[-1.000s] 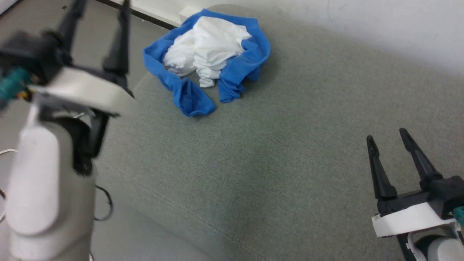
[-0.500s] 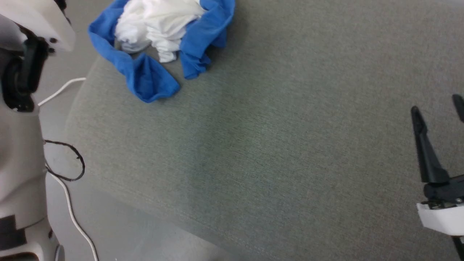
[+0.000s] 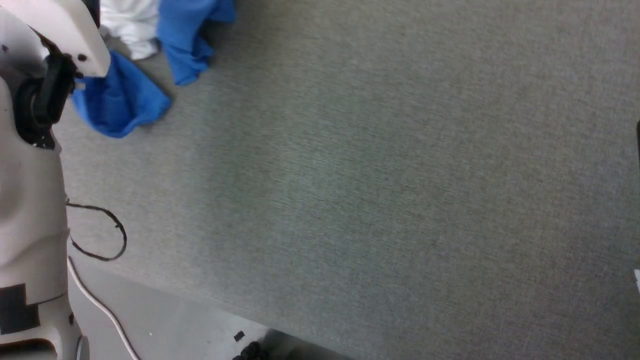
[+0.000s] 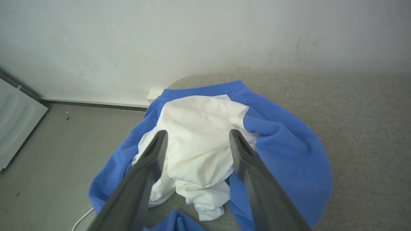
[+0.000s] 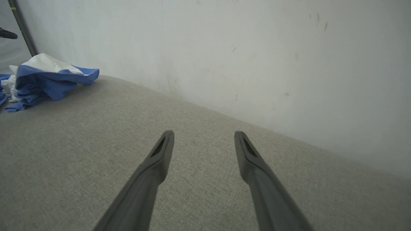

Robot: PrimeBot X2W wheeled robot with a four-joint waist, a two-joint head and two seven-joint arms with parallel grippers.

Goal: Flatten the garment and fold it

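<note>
A big grey cushion (image 3: pixel 350 175) with a rough cloth cover stands against a plain white wall (image 4: pixel 205 38). Beside it is a grey floor (image 4: pixel 48 166), where a thin white cable (image 3: pixel 100 310) lies. The garment (image 4: pixel 199 128) sits in a heap at the far corner of the cushion, close to the wall and right by the edge. Its white part is bunched up in the middle, and the blue parts curl around it like a ring. It is so crumpled that no long side can be picked out.

The left end effector (image 4: pixel 198 133) hangs close over the heap, with its two dark fingers spread wide and nothing between them. The white bump lies straight ahead of it. The right end effector (image 5: pixel 204 134) is wide open and empty too. It is over bare cushion, and the garment is well away, off to its left. So the left arm is much nearer. It looks like the left arm should go down first and take an edge of the cloth, so the heap can be pulled out flat.
</note>
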